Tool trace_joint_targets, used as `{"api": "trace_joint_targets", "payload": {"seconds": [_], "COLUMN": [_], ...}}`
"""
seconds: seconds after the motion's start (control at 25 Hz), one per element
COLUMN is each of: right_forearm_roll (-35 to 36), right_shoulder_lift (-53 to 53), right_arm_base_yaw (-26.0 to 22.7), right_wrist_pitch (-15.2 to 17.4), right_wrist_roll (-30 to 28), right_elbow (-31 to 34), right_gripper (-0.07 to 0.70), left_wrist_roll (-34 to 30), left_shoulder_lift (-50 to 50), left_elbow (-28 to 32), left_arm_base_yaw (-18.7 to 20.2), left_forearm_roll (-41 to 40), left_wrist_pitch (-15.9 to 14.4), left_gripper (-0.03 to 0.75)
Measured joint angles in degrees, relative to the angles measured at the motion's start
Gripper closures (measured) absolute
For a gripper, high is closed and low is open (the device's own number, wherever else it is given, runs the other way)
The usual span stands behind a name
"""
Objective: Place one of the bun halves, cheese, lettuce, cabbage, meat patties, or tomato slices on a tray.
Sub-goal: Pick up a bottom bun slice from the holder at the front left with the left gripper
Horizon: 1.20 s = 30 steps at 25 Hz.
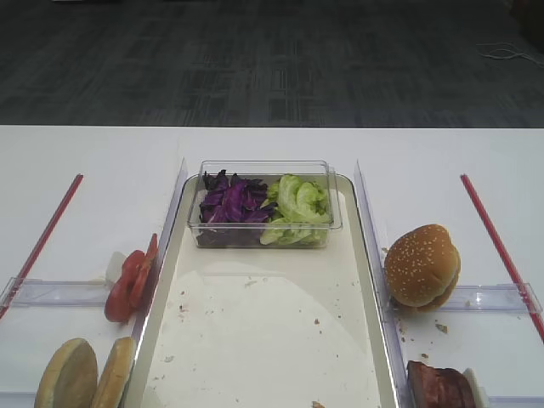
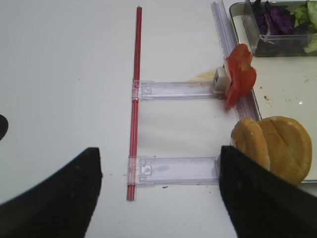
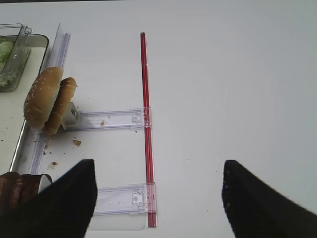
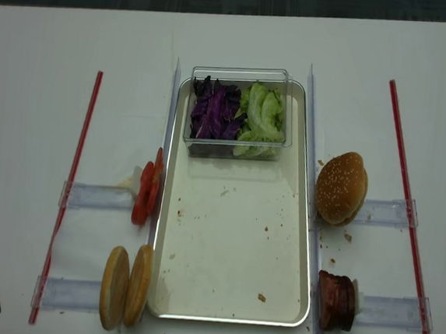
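The tray (image 4: 231, 293) fills the middle of the overhead view, bare except for crumbs, a round greasy mark and the clear box (image 4: 237, 110) at its upper end holding cabbage (image 4: 214, 113) and lettuce (image 4: 260, 115). The 2 bun halves (image 4: 125, 285) stand on edge at lower left, touching the tray's outer rim, with the tomato slices (image 4: 146, 193) just above them. The meat patties (image 4: 336, 300) sit at lower right, below a whole seeded bun (image 4: 341, 187).

The left tool (image 2: 158, 198) hangs released, jaws spread wide over the white worktop (image 2: 64, 74), the bun halves beside its right finger in the lower right of its wrist view. The right tool (image 3: 158, 198) is also spread and holds nothing.

No ingredient is taken yet. A good start, I judge, is shifting the left tool rightward so its fingers straddle only the nearer bun half across its thin edge, closing gently to avoid crushing it.
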<state>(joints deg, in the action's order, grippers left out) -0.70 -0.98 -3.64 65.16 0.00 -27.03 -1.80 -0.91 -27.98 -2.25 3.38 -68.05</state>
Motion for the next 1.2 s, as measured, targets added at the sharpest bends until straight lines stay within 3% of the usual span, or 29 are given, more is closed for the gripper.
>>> {"api": "trace_joint_targets", "payload": {"seconds": [1.2], "right_forearm_roll": [0.0], "right_shoulder_lift": [0.0], "right_arm_base_yaw": [0.0], "right_wrist_pitch": [0.0], "right_wrist_roll": [0.0], "right_elbow": [0.0], "right_gripper": [0.099], "left_wrist_roll": [0.0], "left_shoulder_lift": [0.0], "left_elbow": [0.0], "left_arm_base_yaw": [0.0], "left_forearm_roll": [0.0], "left_wrist_pitch": [0.0], "left_gripper": [0.24]}}
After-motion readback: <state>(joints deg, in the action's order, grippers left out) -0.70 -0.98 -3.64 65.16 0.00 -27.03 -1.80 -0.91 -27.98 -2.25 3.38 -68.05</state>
